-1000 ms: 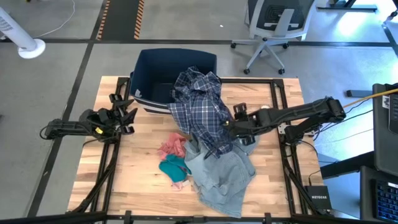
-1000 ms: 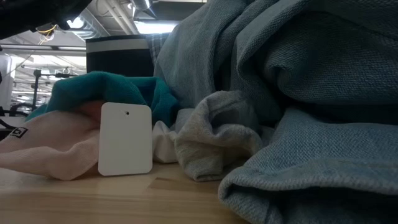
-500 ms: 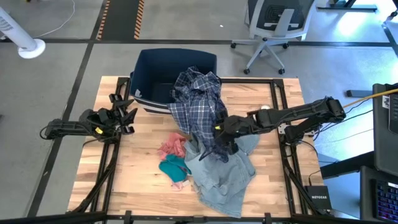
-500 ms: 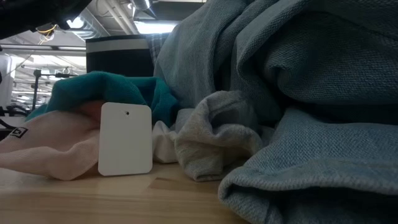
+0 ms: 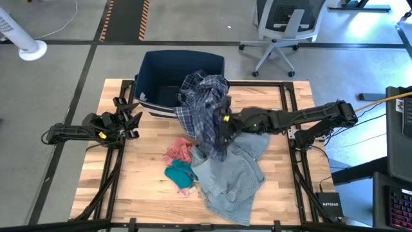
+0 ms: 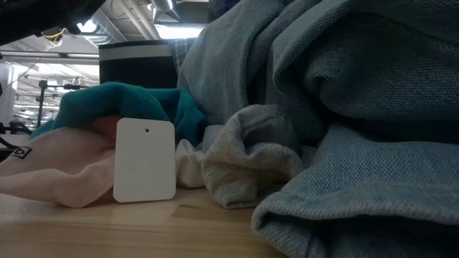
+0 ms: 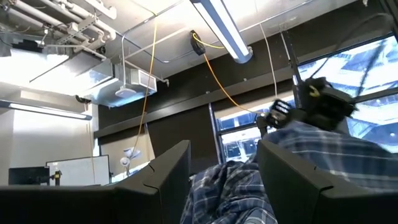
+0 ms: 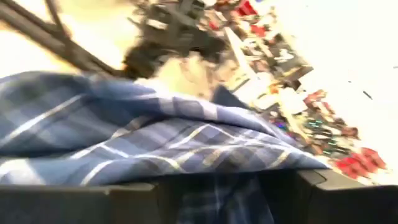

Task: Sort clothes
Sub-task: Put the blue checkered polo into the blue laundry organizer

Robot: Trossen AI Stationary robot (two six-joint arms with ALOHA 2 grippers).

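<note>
The navy-white plaid shirt (image 5: 201, 96) lies with its upper part over the near right rim of the navy bin (image 5: 161, 71). Its lower part is raised above the pale denim piece (image 5: 228, 180), and my right gripper (image 5: 222, 125) is part open around it at mid-table. A pink piece (image 5: 179, 151) and a teal piece (image 5: 179, 173) lie on the table left of the denim. In the low view a white tag (image 6: 143, 159) stands before the pink piece (image 6: 57, 175). My left gripper (image 5: 132, 119) waits open at the table's left edge, holding nothing. My right gripper holds a bunched fold of the plaid shirt's lower part (image 8: 217, 196) between its two fingers. The fingers come about level from the table's right. The held part is lifted clear of the denim, while the shirt's upper part rests on the bin's rim and a loose end (image 5: 215, 151) hangs below.
A black frame rail (image 5: 290, 129) runs along the table's edges. A grey-white small piece (image 6: 247, 154) lies between the teal piece and the denim. Bare wood (image 5: 141, 187) shows at the near left. An office chair (image 5: 283, 26) stands beyond the far edge.
My right gripper has moved up and toward the table's left, tipping from pointing down to about level. It has kept its hold on the plaid shirt. The shirt's lower right part has been lifted off the denim and bunched toward the bin; its upper part has stayed on the rim.
</note>
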